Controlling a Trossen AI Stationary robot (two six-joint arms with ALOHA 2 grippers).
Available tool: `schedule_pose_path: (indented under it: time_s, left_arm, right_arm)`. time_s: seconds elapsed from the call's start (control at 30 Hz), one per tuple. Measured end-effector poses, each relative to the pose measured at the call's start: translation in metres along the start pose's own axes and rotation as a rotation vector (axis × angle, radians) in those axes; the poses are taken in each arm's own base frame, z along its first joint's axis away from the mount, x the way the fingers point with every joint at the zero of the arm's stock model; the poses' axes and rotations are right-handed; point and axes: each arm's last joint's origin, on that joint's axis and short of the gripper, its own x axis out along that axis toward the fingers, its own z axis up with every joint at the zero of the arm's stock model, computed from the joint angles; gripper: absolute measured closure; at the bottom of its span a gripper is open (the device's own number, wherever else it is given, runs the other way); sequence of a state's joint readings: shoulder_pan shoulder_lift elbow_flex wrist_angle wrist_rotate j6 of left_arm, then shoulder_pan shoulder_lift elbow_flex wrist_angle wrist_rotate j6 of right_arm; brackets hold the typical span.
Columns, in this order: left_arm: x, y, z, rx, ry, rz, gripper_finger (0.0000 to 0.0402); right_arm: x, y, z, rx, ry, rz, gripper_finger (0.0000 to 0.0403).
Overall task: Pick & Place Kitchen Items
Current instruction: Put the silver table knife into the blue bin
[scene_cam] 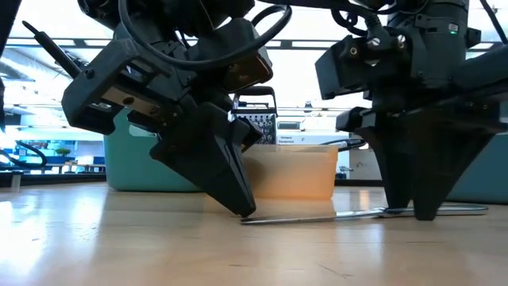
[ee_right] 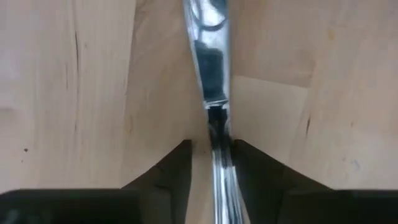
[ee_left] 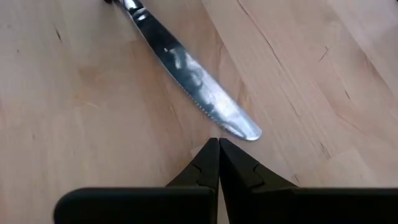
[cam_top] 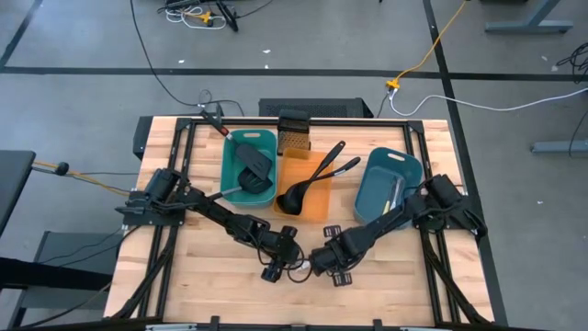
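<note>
Grey floor [cam_top: 303, 51] all round the wooden surface [cam_top: 386, 285], w/ dark lines crossing it. Cables loose on floor: black, white, one yellow [cam_top: 432, 51]. Dark furniture edge [cam_top: 14, 188] at one side. Low down, bright windows [scene_cam: 48, 87] w/ daylight across the far room, blue bits blurred below.
</note>
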State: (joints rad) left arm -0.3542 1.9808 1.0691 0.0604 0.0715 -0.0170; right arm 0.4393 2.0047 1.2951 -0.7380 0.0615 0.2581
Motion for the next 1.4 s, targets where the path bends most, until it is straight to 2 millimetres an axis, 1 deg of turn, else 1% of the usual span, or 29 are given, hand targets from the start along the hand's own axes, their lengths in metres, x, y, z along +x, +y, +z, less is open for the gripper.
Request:
schedule_pose_path:
  time_s: [0.17,0.27,0.6,0.8,0.9,1.1,1.27,1.4]
  left_arm:
    - [0.000,0.000,0.000,-0.007,0.000,-0.001,0.0392]
    - [0.000,0.000,0.000,-0.023,0.003,0.000,0.0392]
    - [0.000,0.001,0.000,-0.028,0.002,-0.002,0.0392]
    - [-0.001,0.002,0.003,-0.098,-0.013,0.013,0.0385]
    - [-0.001,0.002,0.009,-0.109,-0.024,0.029,0.0361]
    - [-0.004,0.001,0.020,-0.122,-0.046,0.044,0.0286]
    - [-0.004,0.004,0.017,-0.122,-0.020,0.121,0.0233]
    - [-0.004,0.005,0.012,-0.130,0.035,0.168,0.0207]
  right_arm:
    - [0.015,-0.007,-0.005,0.026,0.018,-0.008,0.0334]
    - [0.019,-0.010,-0.007,0.046,0.024,0.007,0.0358]
    - [0.015,-0.010,-0.006,0.070,0.030,-0.013,0.0360]
    - [0.015,-0.010,-0.006,0.092,0.023,-0.027,0.0360]
    - [0.014,-0.008,-0.006,0.100,0.011,-0.045,0.0360]
    - [0.015,-0.004,-0.005,0.104,-0.025,-0.105,0.0361]
    - [0.015,-0.003,-0.005,0.102,-0.027,-0.111,0.0361]
    - [0.015,-0.003,-0.005,0.101,-0.027,-0.110,0.0362]
